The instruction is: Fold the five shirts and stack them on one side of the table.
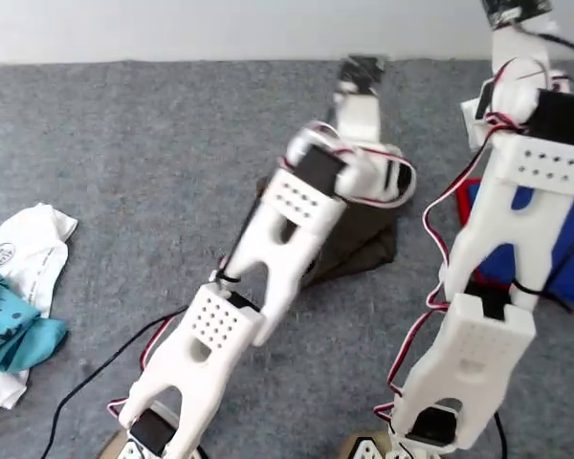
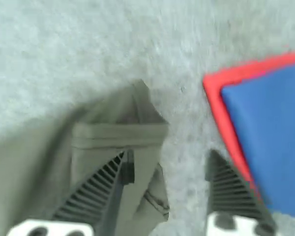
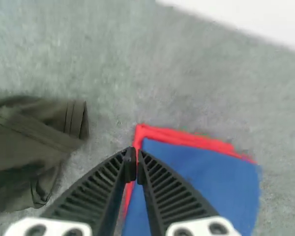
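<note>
Lying crumpled at the left edge of the worktop (image 1: 153, 143) are white and teal shirts (image 1: 19, 287). At centre, the left tool (image 2: 172, 164) hangs with fingers apart over the olive shirt (image 2: 113, 132). Rightward, the right tool (image 3: 132, 164), fingers together, sits at the corner of the red-edged blue shirt (image 3: 201, 182).

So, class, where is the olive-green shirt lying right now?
In the high view the olive shirt lies mid-table, partly under the left arm, whose open left gripper hangs over it. The blue shirt is its neighbour on the right.
</note>
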